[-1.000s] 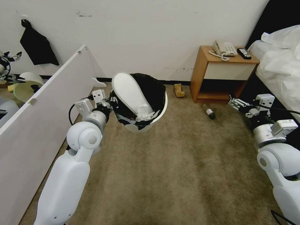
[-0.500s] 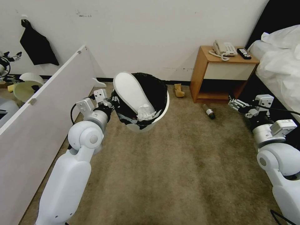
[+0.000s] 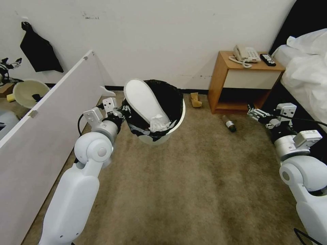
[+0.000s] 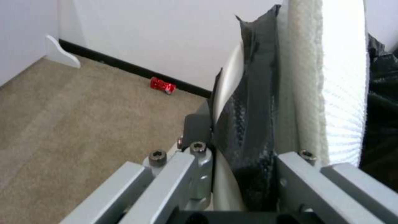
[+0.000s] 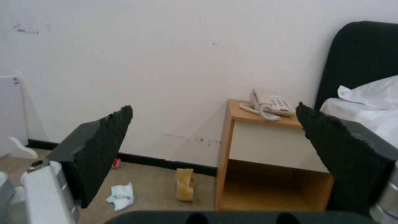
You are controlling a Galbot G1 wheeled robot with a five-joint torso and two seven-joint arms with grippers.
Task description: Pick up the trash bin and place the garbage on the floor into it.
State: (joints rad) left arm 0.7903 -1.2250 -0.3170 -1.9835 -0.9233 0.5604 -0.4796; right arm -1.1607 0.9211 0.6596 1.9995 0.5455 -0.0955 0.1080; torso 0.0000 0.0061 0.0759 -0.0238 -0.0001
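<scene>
You've got a white trash bin (image 3: pixel 170 131) w/ a black liner, a white slipper (image 3: pixel 143 99) and white tissue (image 3: pixel 158 123) inside. Floor (image 3: pixel 204 177) is beige-brown carpet — black skirting along the wall. On it: a tan paper scrap (image 3: pixel 195 99), a dark brown bottle (image 3: pixel 229 123), a shiny red can (image 4: pixel 163 85), a pale blue-white tissue (image 5: pixel 120 194). Nightstand (image 3: pixel 238 81) is honey wood w/ a cream front — phone (image 3: pixel 246 54) off-white.

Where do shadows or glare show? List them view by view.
Head view: even light, the nightstand recess in shadow. Left wrist view: the slipper glares white beside the left end effector gripping the trash bin. Right wrist view: the nightstand throws a faint shadow on the wall.
</scene>
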